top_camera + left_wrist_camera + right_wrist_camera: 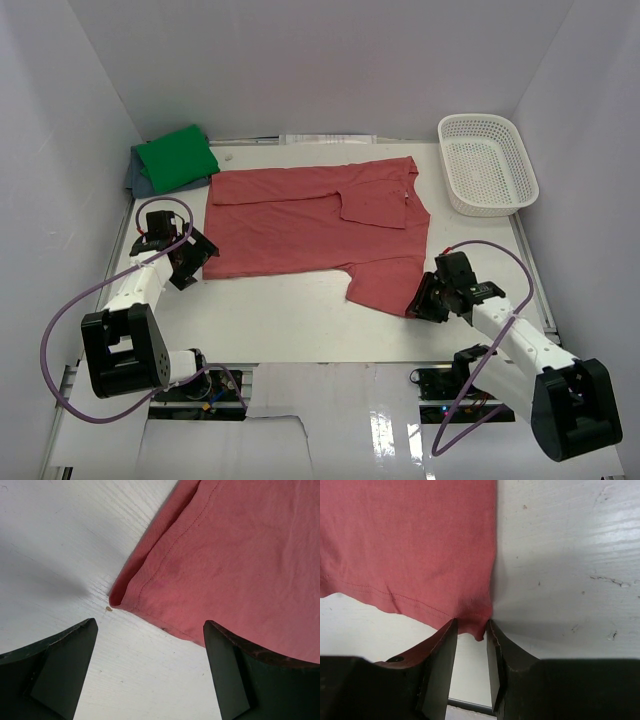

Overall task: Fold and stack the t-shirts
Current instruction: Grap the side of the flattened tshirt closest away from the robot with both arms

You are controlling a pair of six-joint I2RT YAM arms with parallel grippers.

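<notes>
The brick-red t-shirt [310, 220] lies spread flat across the middle of the table, with one sleeve folded inward. My left gripper [192, 262] hovers open at its near left hem corner [117, 600]; in the left wrist view the edge of the red cloth reaches in between my fingertips. My right gripper [422, 300] is at the shirt's near right corner. There the red cloth [405, 540] ends in a tip that sits between my gripper [471, 622] fingers, which stand a little apart with a gap below. The green t-shirt [177, 157] lies folded on the blue-grey one [140, 178] at the back left.
A white lattice basket [527, 165] stands at the back right. White walls close in the table on the left, back and right. Purple cables loop beside both arm bases at the near edge.
</notes>
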